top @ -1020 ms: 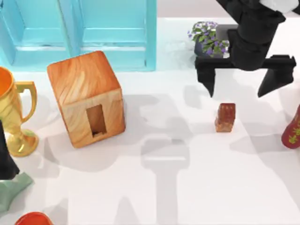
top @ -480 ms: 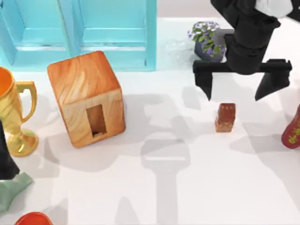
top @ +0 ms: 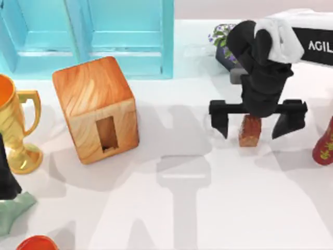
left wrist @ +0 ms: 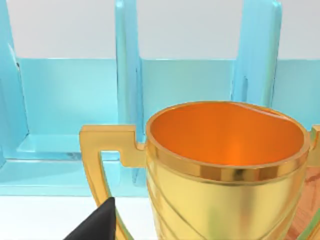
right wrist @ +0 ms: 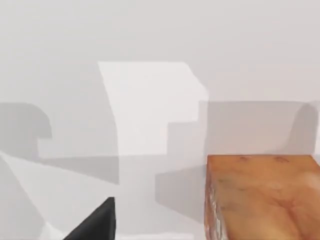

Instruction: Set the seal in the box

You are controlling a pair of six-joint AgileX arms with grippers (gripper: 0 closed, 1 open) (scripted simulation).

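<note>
The seal (top: 250,133), a small reddish-brown block, stands on the white table right of centre; the right wrist view shows it close up (right wrist: 260,200). My right gripper (top: 253,125) hangs open directly over it, one finger on each side and neither touching, the wrist covering the seal's top. One of its black fingertips (right wrist: 95,225) shows in the right wrist view. The box (top: 96,109), a light-orange wooden cube, sits at the left with its narrow upright hole (top: 106,134) facing the table's front. My left arm (top: 6,179) is parked at the left edge, one fingertip (left wrist: 95,227) visible beside the trophy.
A turquoise cabinet (top: 88,36) stands behind the box. A gold trophy (top: 15,130) is at the far left, a potted flower (top: 222,37) behind the right arm, and a red vase (top: 325,143) at the right edge. A red object (top: 36,243) lies at the front left.
My right gripper has dropped and come forward, from behind and above the seal to straddling it. The seal and box have not moved.
</note>
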